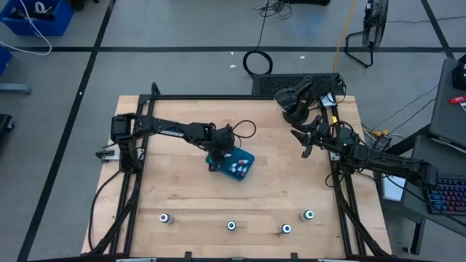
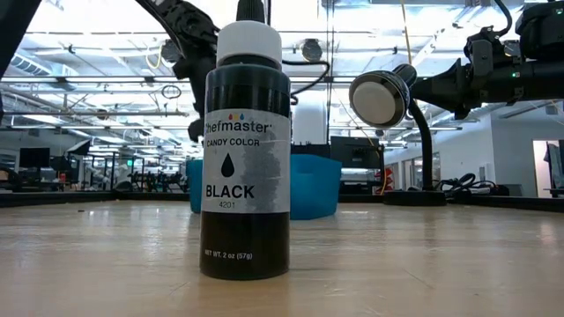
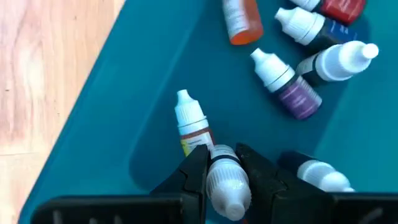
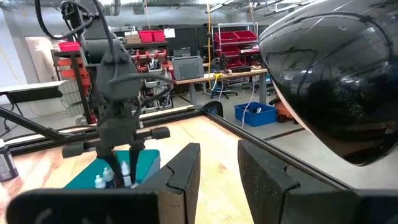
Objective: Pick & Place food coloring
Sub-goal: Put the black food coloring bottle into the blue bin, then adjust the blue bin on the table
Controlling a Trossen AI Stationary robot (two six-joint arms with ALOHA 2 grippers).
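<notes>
The teal tray (image 1: 242, 166) sits mid-table with several small white-capped food coloring bottles (image 3: 286, 84) lying loose on its floor. My left gripper (image 3: 222, 157) (image 1: 221, 156) reaches down into the tray and is shut on one small bottle (image 3: 227, 183). Four bigger dark bottles stand upright along the table's near edge (image 1: 165, 217) (image 1: 231, 225) (image 1: 286, 228) (image 1: 309, 215). One of them, labelled BLACK (image 2: 246, 150), fills the low view. My right gripper (image 4: 217, 152) (image 1: 304, 145) hangs open above the table's right side, with nothing between its fingers. My left gripper pinches a small bottle between its two fingers (image 3: 198, 171) at the white cap and neck (image 3: 224, 163). The fingers come from above, pointing down into the tray. The cap tip points back up at the wrist, so the bottle stands about upright. Its body and base are hidden below the cap.
A black gooseneck lamp (image 1: 295, 98) (image 2: 381, 99) stands at the table's far right, close to my right arm. Bare wood lies between the tray and the row of dark bottles. A black frame rail (image 1: 240, 97) runs along the table's far edge.
</notes>
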